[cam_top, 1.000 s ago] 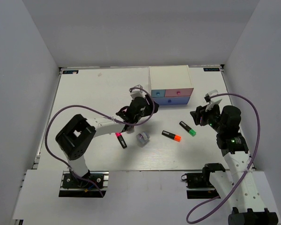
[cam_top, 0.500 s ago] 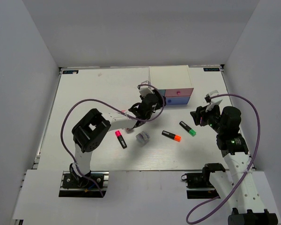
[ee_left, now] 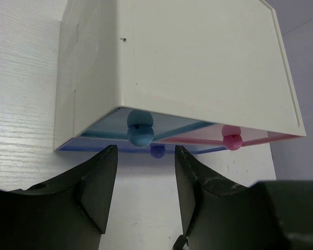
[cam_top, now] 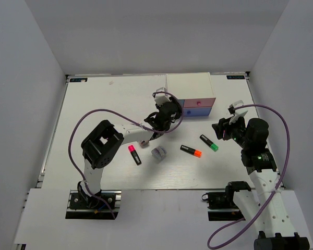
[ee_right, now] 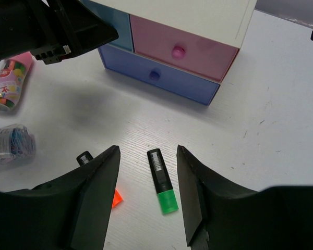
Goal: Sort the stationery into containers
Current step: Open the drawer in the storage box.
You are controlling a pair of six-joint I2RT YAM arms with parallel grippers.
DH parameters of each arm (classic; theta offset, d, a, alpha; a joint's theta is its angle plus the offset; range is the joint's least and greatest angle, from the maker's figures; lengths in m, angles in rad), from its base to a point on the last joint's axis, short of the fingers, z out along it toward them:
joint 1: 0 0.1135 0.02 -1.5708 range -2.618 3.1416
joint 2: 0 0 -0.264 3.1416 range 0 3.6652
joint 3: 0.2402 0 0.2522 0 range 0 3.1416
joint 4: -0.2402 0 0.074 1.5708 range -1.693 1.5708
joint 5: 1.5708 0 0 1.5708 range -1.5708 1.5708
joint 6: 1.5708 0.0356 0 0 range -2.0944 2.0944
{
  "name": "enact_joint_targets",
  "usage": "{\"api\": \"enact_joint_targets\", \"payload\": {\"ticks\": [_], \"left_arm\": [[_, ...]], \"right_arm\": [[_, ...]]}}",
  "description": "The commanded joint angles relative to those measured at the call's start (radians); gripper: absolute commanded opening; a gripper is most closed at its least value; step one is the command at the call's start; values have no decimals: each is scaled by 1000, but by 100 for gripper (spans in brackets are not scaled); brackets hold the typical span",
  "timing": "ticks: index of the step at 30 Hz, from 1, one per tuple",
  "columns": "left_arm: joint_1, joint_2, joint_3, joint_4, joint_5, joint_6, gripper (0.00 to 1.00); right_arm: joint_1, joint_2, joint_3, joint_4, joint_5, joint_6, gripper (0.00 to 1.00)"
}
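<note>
Pink marker point(cam_top: 135, 155), grey block point(cam_top: 158, 153) lie loose on counter point(cam_top: 104, 104). Left hand point(ee_left: 143, 156) empty, fingers apart, just before blue knob point(ee_left: 140, 135) of drawer box point(cam_top: 188, 86). Step, I think: open blue drawer. Next: pinch knob, pull straight. Right hand point(ee_right: 146, 159) apart, empty, above green marker point(ee_right: 163, 180).

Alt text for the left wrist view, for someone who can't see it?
The open left gripper faces the white drawer box up close, the blue drawer's knob lined up with the gap between its fingers. A pink knob shows to the right, a lavender knob below.
</note>
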Motion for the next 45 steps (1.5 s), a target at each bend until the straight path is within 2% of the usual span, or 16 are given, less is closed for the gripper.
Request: {"api": "enact_joint_targets", "payload": {"ticks": [1,17,35,40,45], "left_arm": [[-2,14,32,2,-51,12,58],[-2,54,63,51,-61,21,49],[-2,2,32,61,-113,32,51],[-11,2,32,72,-113,32,48],[-11,-7,32,72,-122,32,38]], "right_arm": [[3,-16,-4,51,-6,13,54],[3,-21,-5,51,-5,14,54],[3,-19,-5,54,-3,14,55],[4,-19,-7,52,-5,17,55],[4,-22,-10,52,-5,17,55]]}}
